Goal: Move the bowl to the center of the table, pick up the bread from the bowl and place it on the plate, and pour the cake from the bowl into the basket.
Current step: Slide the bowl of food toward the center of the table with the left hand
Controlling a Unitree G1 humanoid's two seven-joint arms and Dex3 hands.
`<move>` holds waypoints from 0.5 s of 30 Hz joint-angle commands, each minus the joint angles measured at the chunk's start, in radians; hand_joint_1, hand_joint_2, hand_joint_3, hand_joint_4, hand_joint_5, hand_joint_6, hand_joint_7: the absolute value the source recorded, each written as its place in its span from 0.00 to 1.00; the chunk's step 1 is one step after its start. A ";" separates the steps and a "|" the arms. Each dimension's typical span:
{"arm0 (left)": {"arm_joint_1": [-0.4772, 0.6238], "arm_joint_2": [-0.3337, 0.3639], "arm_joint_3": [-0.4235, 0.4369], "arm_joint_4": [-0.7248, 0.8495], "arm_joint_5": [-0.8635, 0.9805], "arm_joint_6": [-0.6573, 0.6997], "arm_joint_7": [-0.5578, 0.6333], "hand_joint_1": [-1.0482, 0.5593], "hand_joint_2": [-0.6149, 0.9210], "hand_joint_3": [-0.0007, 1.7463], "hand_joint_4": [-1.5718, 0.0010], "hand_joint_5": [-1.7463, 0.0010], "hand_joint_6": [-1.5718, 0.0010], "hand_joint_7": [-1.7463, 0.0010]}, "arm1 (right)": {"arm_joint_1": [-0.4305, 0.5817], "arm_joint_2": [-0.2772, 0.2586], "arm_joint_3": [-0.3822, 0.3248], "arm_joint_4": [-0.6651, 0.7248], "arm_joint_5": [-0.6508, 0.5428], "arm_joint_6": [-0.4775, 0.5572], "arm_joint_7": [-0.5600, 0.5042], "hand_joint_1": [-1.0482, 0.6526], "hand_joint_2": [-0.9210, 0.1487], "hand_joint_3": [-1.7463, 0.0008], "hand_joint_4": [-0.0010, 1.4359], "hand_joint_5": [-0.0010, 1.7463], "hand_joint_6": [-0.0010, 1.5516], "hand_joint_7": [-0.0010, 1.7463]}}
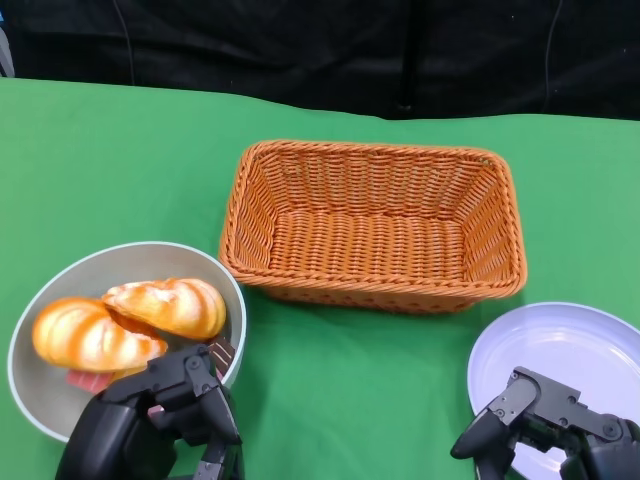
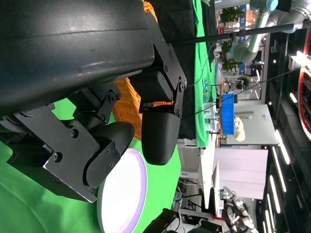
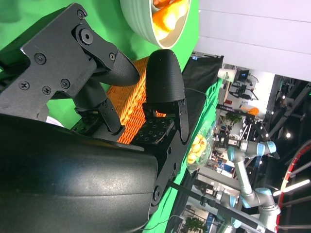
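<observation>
Grey bowl (image 1: 60, 285), lower left of frame, holding two glazed bread rolls (image 1: 165, 305) over a pink cake (image 1: 88, 381). Left hand (image 1: 160, 420) at its near rim, fingers curled; grip undeterminable. Wicker basket (image 1: 375, 225) centre. Right hand (image 1: 545, 430), fingers apart, over white plate (image 1: 570, 345), lower right.

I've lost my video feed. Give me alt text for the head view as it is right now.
A grey round bowl at lower left holds two golden glazed bread rolls, with the black left hand at its near rim. An empty orange woven basket sits mid-table on green cloth; the black right hand hovers over a white round plate.
</observation>
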 commanded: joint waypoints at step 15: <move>-0.141 0.163 0.189 0.072 0.042 -0.215 -0.051 0.27 1.00 0.16 0.74 0.63 0.69 0.90 | 0.011 -0.024 -0.010 -0.007 0.025 -0.013 0.012 0.59 0.52 0.22 0.55 1.00 0.50 0.77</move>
